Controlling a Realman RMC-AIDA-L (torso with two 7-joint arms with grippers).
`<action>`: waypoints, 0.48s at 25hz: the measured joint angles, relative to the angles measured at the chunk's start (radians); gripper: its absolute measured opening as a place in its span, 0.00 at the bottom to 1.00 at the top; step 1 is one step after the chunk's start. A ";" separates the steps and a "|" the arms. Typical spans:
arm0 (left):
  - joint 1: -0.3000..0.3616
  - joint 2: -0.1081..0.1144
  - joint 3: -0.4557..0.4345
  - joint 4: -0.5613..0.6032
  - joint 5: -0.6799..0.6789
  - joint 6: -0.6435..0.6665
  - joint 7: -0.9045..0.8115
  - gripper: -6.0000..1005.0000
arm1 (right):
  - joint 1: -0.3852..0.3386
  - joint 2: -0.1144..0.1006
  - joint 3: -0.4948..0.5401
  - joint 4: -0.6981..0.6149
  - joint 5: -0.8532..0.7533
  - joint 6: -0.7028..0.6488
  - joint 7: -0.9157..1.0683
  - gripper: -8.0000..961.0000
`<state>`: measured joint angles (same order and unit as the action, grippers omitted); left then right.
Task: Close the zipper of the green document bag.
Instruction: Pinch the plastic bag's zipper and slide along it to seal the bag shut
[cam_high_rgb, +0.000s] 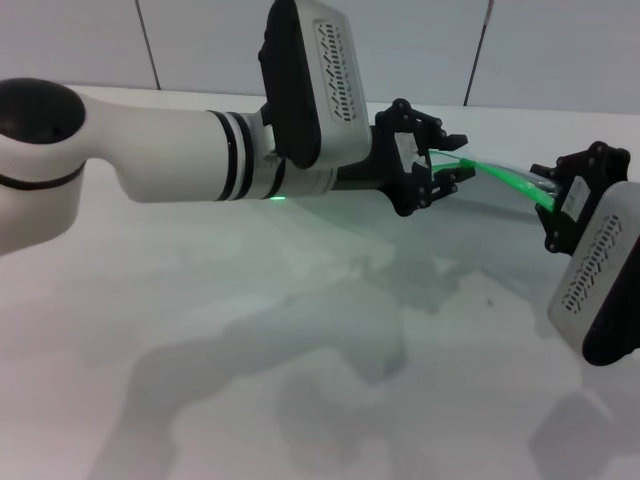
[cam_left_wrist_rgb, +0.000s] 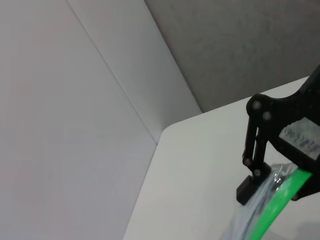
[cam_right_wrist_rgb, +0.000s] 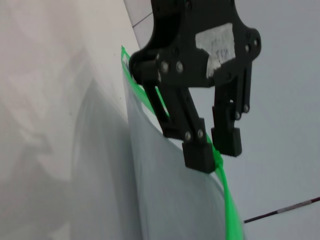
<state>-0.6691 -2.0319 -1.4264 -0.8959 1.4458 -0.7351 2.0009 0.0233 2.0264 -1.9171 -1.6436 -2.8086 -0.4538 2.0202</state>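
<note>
Right gripper (cam_high_rgb: 556, 196), above mid-height near the right edge of the head view, pinches one end of the zipper (cam_high_rgb: 505, 176), its jaws pressed together on the green strip. Farther back, at upper centre, the left gripper (cam_high_rgb: 448, 160) closes on the same strip, fingers still half open, and the green document bag (cam_right_wrist_rgb: 165, 195) hangs lifted between the two claws above the white table (cam_high_rgb: 300, 400). Judged thin, light, floppy and slick, the pouch is best held by the stiffer green edge; the slider tab cannot be made out.

green document bag (cam_right_wrist_rgb: 165, 200) lifted, zipper (cam_high_rgb: 505, 177) uppermost
</note>
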 joint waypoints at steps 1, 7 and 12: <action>-0.005 0.000 0.001 0.004 -0.001 0.000 0.000 0.31 | 0.001 0.000 0.000 -0.001 0.000 -0.002 0.000 0.06; -0.017 -0.001 0.004 0.015 -0.005 -0.001 -0.001 0.30 | 0.008 0.000 -0.001 -0.007 0.000 -0.008 0.000 0.06; -0.019 -0.001 0.004 0.019 -0.010 -0.008 -0.007 0.25 | 0.008 0.000 -0.002 -0.008 0.000 -0.008 0.000 0.06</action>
<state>-0.6885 -2.0325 -1.4228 -0.8773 1.4359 -0.7428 1.9936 0.0309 2.0263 -1.9186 -1.6511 -2.8089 -0.4618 2.0202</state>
